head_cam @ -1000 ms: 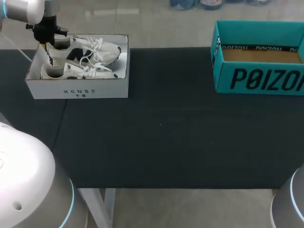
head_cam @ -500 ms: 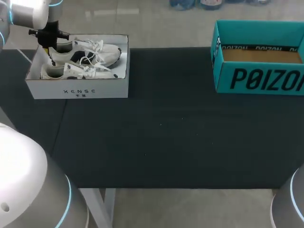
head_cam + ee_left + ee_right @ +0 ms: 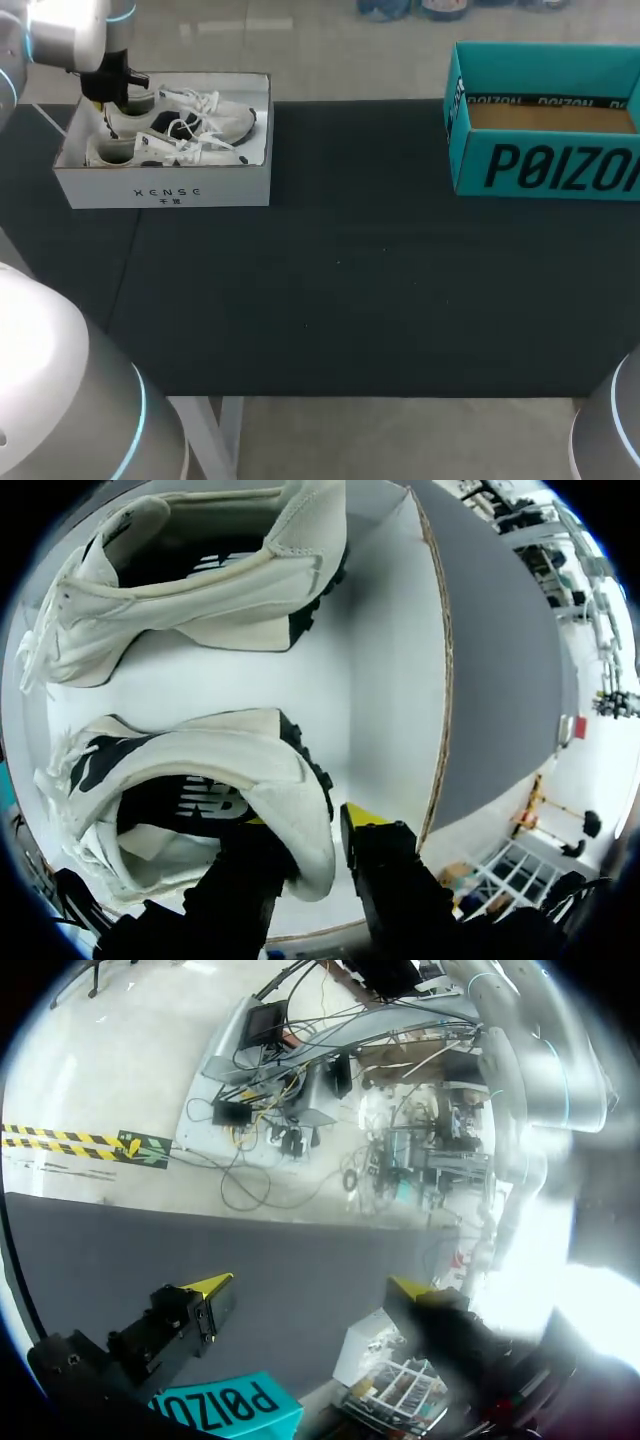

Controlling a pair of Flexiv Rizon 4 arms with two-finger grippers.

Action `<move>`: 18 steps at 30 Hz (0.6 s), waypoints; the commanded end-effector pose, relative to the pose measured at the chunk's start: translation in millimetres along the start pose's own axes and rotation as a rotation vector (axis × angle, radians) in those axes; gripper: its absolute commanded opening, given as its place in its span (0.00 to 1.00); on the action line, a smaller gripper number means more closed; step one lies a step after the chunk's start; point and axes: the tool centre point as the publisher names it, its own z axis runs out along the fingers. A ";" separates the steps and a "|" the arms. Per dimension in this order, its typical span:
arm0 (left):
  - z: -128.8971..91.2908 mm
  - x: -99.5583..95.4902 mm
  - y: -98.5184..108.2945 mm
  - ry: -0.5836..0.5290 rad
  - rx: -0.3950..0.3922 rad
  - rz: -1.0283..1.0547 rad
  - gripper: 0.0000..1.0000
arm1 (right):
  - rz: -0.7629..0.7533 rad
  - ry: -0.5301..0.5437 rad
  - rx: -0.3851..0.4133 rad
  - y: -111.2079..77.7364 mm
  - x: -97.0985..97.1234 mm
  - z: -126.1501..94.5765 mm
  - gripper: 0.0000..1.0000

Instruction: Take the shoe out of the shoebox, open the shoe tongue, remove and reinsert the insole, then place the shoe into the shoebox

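in the last second the left claw point(image 3: 308, 825) has shifted and settled onto the heel of the shoe point(image 3: 190, 780). it now pinches the heel wall, one finger inside and one behind. the shoe still lies in the box point(image 3: 165, 188), so lifting out looks next. the right claw point(image 3: 310, 1285) is spread, holding nothing.

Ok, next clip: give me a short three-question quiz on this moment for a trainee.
1. True or false: the rear shoe and the front shoe both lie inside the white shoebox.
2. Which part of the rear shoe sits between the left tool's fingers? A) toe B) heel C) laces
3. Fill in: the right tool is ____, with nothing between its fingers.
Key: 1 true; 2 B; 3 open.
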 end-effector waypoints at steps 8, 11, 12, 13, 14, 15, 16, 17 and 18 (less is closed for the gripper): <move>-34.6 7.2 -19.2 -0.050 -0.053 -0.015 1.00 | -0.001 0.006 0.363 7.6 -1.8 0.8 1.00; -53.7 9.4 -24.7 -0.073 -0.052 0.001 1.00 | -0.001 0.006 0.363 7.6 -1.8 0.8 1.00; -64.8 8.7 -30.5 -0.071 -0.069 0.025 1.00 | -0.001 0.006 0.363 7.6 -1.8 0.8 1.00; -72.3 8.7 -33.4 -0.084 -0.073 0.032 1.00 | -0.001 0.006 0.363 7.6 -1.8 0.8 1.00; -78.3 9.1 -35.6 -0.085 -0.072 0.030 1.00 | -0.001 0.006 0.363 7.6 -1.8 0.8 1.00; -89.3 10.3 -40.0 -0.089 -0.065 0.023 1.00 | -0.001 0.006 0.363 7.6 -1.8 0.8 1.00; -99.8 12.0 -44.6 -0.109 -0.065 0.025 1.00 | -0.001 0.006 0.363 7.6 -1.8 0.8 1.00; -106.0 13.0 -47.3 -0.115 -0.070 0.024 1.00 | -0.001 0.006 0.363 7.6 -1.8 0.8 1.00; -117.8 15.5 -52.8 -0.123 -0.068 0.012 1.00 | -0.001 0.006 0.363 7.6 -1.8 0.8 1.00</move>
